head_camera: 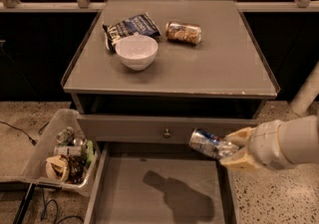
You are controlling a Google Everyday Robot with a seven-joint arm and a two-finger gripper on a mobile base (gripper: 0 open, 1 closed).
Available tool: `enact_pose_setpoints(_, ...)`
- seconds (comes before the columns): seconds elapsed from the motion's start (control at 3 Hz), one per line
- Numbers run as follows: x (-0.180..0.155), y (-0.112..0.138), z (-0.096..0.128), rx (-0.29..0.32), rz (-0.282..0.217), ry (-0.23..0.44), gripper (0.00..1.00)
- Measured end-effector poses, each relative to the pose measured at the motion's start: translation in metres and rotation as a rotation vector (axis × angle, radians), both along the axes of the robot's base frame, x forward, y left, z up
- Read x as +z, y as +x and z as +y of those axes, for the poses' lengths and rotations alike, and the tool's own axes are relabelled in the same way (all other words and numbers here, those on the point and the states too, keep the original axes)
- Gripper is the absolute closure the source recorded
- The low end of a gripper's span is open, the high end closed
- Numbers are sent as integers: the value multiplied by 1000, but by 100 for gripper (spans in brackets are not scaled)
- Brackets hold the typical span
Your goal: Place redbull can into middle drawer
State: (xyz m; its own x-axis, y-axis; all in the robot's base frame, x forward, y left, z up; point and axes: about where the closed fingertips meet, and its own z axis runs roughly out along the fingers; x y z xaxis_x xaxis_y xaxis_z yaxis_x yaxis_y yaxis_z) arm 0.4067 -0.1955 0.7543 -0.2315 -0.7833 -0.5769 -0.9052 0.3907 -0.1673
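Can (211,144), end effector (232,151) perhaps over drawer (124,199)

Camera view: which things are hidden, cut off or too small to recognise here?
Wide shallow grey middle drawer: its front is cut off by the bottom edge.
Slim silver-and-blue redbull can: its right end is hidden inside the beige hand, which holds it over that drawer's right side.
Grey drawer with round knob: its front panel hides the inside.
Clear plastic bin: contents too small to identify.

No legible text or labels.
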Motion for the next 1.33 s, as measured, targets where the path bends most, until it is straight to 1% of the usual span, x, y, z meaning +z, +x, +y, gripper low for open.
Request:
enact_pose_setpoints(0.33, -67, -20, 33, 58, 116, 26, 100)
enact_pose_setpoints(0.67, -132, -46, 56, 90, 196, 43, 100)
enact_pose_setpoints(1.0, -174, -48, 75, 88, 154, 91, 100)
enact_pose_setpoints(1.33, -194, -16, 91, 64, 57, 142, 100)
